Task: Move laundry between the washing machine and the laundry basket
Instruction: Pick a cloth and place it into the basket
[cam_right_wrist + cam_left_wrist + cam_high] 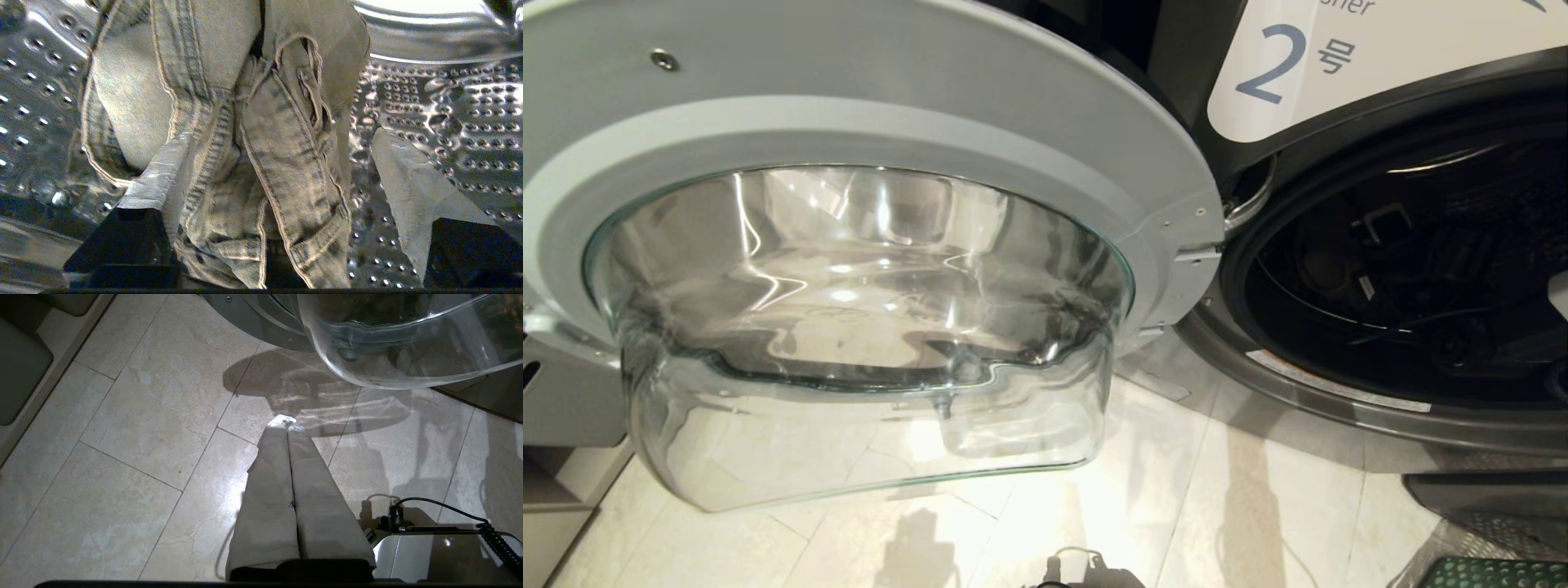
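Observation:
The washing machine (1347,412), labelled 2, stands with its round glass door (866,327) swung wide to the left. My right gripper (280,136) is inside the perforated steel drum (449,102), open. A grey-green denim garment with stitched hems (286,143) hangs between its two cloth-covered fingers (408,179), lying against one and clear of the other. A corner of the green laundry basket (1494,572) shows on the floor at the bottom right of the head view. My left gripper (288,424) is parked over the tiled floor, shut and empty.
The open door's glass bowl (408,343) bulges out low over the tiles, close ahead of the left gripper. My own base with a coiled black cable (433,543) sits beside it. A grey cabinet (556,425) stands at the far left.

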